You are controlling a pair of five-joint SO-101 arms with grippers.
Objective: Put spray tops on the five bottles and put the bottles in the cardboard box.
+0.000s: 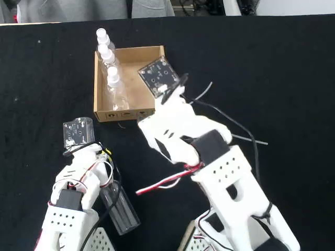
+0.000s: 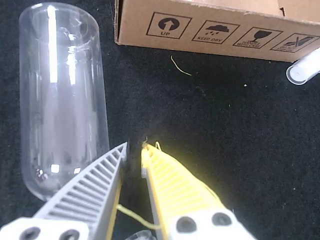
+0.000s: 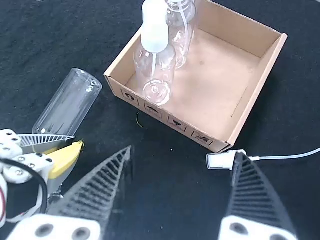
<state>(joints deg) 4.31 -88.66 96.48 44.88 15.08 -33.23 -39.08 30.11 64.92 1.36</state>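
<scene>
Cardboard box (image 1: 137, 94) sits toward 11 o'clock on the black bench (image 1: 282, 73), open side up. 3 bottles (image 1: 114, 81) with white spray tops stand in a row along its 9 o'clock wall. Outside the box, near its 6 o'clock wall, a clear bottle (image 2: 62, 100) lies on its side. It is just beside the left gripper (image 2: 134, 147), whose grey and yellow jaws are all but closed with nothing between them. The right gripper (image 3: 182, 152) hovers over the bench in front of that same wall, its black jaws spread wide and empty. A loose spray top (image 3: 219, 160) with a thin tube lies on the bench just beside 1 jaw tip, close to the box.
</scene>
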